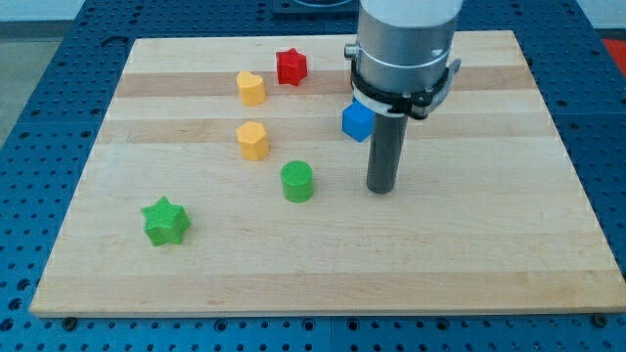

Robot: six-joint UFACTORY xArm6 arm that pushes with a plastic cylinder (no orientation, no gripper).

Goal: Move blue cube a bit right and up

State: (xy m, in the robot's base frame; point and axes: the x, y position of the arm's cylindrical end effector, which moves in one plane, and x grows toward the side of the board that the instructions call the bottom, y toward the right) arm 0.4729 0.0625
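On the wooden counter [469, 254], the blue cube [358, 121] sits right of centre, partly hidden behind the arm's grey housing. The tool is a plain dark rod with no jaws, so it holds nothing. Its tip [380, 190] rests below the cube and slightly to the view's right, apart from it. This looks like the approach step: no push has begun. The next move likely calls for swinging to the cube's lower left, then pushing toward the view's upper right.
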